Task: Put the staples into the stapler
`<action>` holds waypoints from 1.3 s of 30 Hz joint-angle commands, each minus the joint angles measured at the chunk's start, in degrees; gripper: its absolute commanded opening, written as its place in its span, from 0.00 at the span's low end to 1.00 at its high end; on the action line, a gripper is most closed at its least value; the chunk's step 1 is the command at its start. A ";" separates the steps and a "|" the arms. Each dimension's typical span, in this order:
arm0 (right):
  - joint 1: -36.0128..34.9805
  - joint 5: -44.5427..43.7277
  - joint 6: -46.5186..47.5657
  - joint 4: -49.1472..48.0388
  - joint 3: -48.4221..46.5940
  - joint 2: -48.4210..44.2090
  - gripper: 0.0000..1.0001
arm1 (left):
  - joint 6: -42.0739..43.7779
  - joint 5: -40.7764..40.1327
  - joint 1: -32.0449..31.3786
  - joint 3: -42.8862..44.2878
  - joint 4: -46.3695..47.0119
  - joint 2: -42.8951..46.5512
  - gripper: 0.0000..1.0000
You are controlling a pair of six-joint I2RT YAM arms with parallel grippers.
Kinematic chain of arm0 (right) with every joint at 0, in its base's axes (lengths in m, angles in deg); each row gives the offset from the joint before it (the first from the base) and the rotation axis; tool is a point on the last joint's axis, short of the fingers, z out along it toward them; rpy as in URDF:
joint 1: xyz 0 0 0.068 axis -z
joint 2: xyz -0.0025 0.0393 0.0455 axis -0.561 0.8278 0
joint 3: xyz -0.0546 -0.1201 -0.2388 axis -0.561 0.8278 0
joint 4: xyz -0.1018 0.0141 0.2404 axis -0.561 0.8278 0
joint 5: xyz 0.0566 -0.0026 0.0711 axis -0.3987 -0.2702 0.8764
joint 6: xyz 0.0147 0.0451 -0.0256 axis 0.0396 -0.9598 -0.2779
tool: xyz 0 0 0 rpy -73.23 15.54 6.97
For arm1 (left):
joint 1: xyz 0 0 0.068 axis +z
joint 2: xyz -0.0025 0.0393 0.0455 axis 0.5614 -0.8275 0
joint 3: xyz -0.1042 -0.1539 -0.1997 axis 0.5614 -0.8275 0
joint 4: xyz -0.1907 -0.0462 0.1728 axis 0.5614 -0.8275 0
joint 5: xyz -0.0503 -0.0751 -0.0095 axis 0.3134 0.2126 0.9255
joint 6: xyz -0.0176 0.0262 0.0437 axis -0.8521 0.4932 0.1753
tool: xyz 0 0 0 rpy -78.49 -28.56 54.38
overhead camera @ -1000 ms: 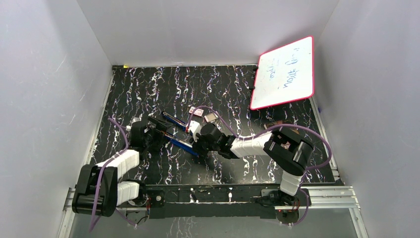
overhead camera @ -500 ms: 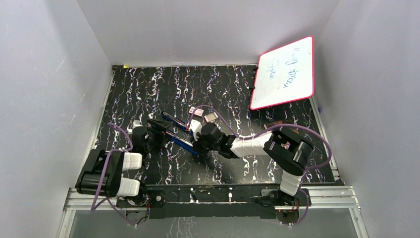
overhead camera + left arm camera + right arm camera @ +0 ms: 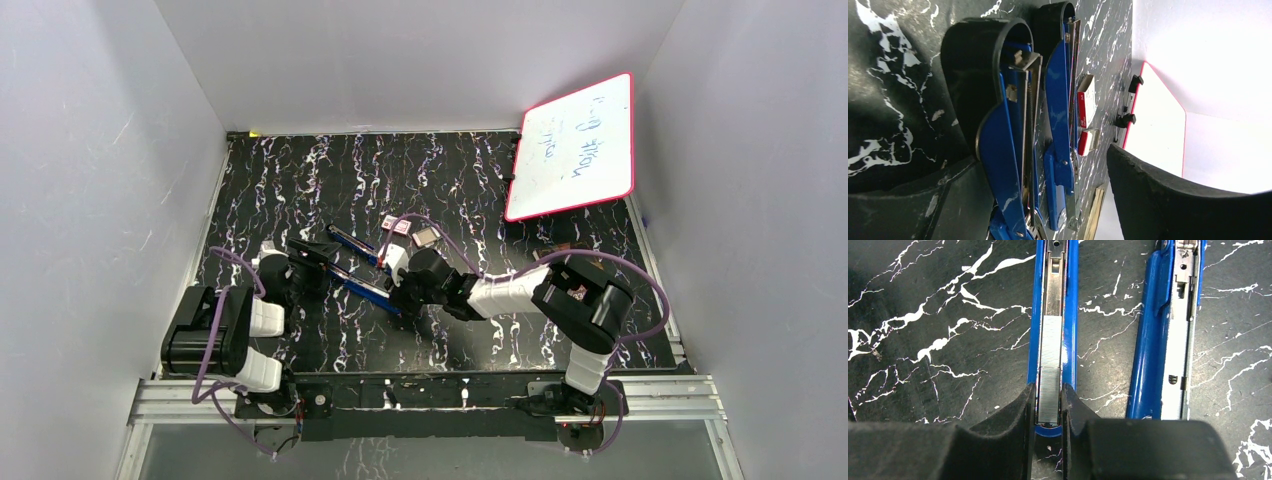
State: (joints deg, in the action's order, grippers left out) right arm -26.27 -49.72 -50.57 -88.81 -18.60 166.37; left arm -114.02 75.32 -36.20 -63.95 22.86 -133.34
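Observation:
Two blue staplers lie opened out on the black marbled table, side by side. In the right wrist view the open magazine [image 3: 1070,300] holds a silvery strip of staples [image 3: 1050,370] lying in its channel. My right gripper [image 3: 1049,410] is closed narrowly on the near end of that strip, its pads touching both sides; it also shows in the top view [image 3: 400,283]. My left gripper [image 3: 303,258] is wide open at the near stapler's left end. In the left wrist view the gripper [image 3: 1040,165] has the staplers' blue parts [image 3: 1003,145] between its fingers.
A small red-and-white box [image 3: 397,226] and its tray [image 3: 424,237] lie just beyond the staplers; the box also shows in the left wrist view [image 3: 1087,102]. A red-framed whiteboard [image 3: 575,145] leans at the back right. White walls enclose the table.
The left arm has folded back toward its base, and its gripper has drawn slightly left and away along the near stapler. The right arm and the staplers have stayed in place.

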 commanded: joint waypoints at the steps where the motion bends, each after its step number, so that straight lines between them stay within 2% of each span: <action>1: -0.99 5.14 1.68 0.05 1.26 -1.34 0.00 | 4.81 0.37 2.22 0.63 1.28 1.67 0.73; 5: -0.97 2.81 1.40 1.82 0.26 -1.11 0.00 | 8.12 1.32 3.11 1.26 -1.18 5.10 0.72; 15: -0.98 -0.79 0.69 3.05 -1.29 0.24 0.00 | 21.80 -1.61 3.18 6.78 -23.06 19.24 0.73; 23: -0.94 -0.71 1.63 -0.46 -3.19 2.43 0.00 | 25.87 1.64 3.18 6.74 -26.50 22.33 0.68; 33: -0.94 -0.30 6.08 -10.90 -2.21 5.26 0.00 | 30.06 2.73 2.01 10.05 -33.08 26.28 0.60; 39: -0.81 0.24 6.60 -13.34 -2.48 6.46 0.00 | 34.38 1.48 1.27 13.23 -38.62 29.52 0.69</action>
State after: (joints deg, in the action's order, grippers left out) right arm -26.80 -50.05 -45.50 -97.42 -20.41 171.46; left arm -83.88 76.81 -34.36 -54.13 -11.83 -106.90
